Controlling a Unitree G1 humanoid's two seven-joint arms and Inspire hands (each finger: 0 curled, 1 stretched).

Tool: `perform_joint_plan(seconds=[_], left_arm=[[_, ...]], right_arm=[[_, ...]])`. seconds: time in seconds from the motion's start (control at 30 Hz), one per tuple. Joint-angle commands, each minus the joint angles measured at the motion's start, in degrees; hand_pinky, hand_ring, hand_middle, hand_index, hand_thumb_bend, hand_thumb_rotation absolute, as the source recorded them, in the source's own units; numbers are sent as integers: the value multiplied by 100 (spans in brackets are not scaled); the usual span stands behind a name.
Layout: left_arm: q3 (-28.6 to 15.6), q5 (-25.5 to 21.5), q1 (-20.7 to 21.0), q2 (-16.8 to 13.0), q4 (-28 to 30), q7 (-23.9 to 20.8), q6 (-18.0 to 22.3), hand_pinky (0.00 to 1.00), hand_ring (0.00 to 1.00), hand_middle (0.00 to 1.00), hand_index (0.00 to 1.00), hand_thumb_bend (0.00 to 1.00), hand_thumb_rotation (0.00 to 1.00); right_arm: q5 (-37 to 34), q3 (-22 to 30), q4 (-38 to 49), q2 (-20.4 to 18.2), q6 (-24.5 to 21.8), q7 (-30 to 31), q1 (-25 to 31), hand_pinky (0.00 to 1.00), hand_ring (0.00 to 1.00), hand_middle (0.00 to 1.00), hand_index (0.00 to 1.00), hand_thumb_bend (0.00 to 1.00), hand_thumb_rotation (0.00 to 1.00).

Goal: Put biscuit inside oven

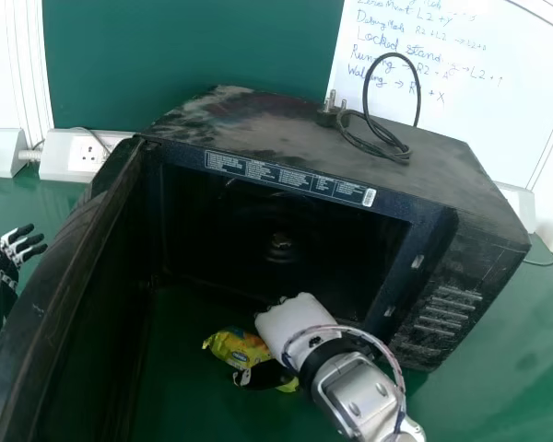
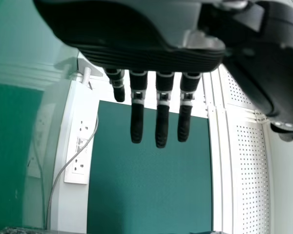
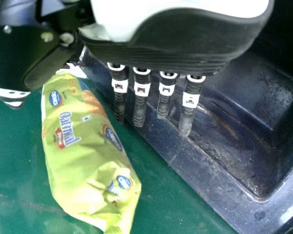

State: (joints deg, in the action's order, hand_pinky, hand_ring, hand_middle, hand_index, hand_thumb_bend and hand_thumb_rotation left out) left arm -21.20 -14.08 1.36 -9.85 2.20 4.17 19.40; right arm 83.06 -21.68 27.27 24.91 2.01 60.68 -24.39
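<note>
Table (image 1: 488,401) comes first from my seat, green and running beneath everything in the head view. Oven (image 1: 258,115) next: it takes the middle of the frame and reaches over to the right, and its door (image 1: 51,285) stands wide open down the left side, so I count the way in as ready. My right hand (image 1: 300,322) is at the lower centre of the frame, before the oven's mouth; the right wrist view shows me its fingers (image 3: 139,105) straight and the thumb apart from them, so it's open, with no grip made. My left hand (image 1: 18,247) idles at the left edge, beyond the door, fingers straight too. Biscuit (image 1: 235,348), in its yellow-green packet, lies on the table at the lower centre, just beside that right hand and outside the oven. Smallest is the plug (image 1: 330,117) on the oven's top, upper right of centre, no concern of mine. By my reckoning I'm early in the job: door done, hand near; the pinch, the lift, the carry over the lip and the release all remain.
</note>
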Motion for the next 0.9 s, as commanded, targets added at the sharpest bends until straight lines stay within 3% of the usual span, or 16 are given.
perform_joint_plan(seconds=[0.0, 0.3, 0.47, 0.6, 0.67, 0.87], left_arm=[[-19, 10, -48, -17, 91, -17, -19, 62, 68, 69, 72, 49, 51], [-22, -35, -43, -19, 67, 10, -8, 63, 68, 70, 72, 50, 51], [-29, -51, -34, -27, 36, 44, 27, 63, 68, 69, 73, 49, 51], [-37, -47, -18, -18, 27, 46, 32, 63, 68, 70, 72, 50, 51], [-37, -34, -14, -11, 36, 28, 19, 63, 68, 69, 72, 51, 51], [-25, 6, -27, 13, 72, -11, 24, 62, 68, 69, 72, 51, 50]], right_arm=[[62, -65, -170, 108, 56, 33, 204, 72, 81, 86, 84, 90, 22], [161, -91, -192, 102, 76, -150, 434, 75, 84, 89, 86, 79, 16], [202, -92, -226, 62, 38, -244, 533, 71, 84, 89, 86, 75, 11], [242, -120, -311, 50, 28, -284, 567, 69, 81, 86, 82, 75, 13], [281, -170, -406, 53, 54, -341, 553, 64, 73, 80, 79, 75, 15], [222, -227, -605, 0, 26, -411, 550, 71, 77, 82, 85, 75, 19]])
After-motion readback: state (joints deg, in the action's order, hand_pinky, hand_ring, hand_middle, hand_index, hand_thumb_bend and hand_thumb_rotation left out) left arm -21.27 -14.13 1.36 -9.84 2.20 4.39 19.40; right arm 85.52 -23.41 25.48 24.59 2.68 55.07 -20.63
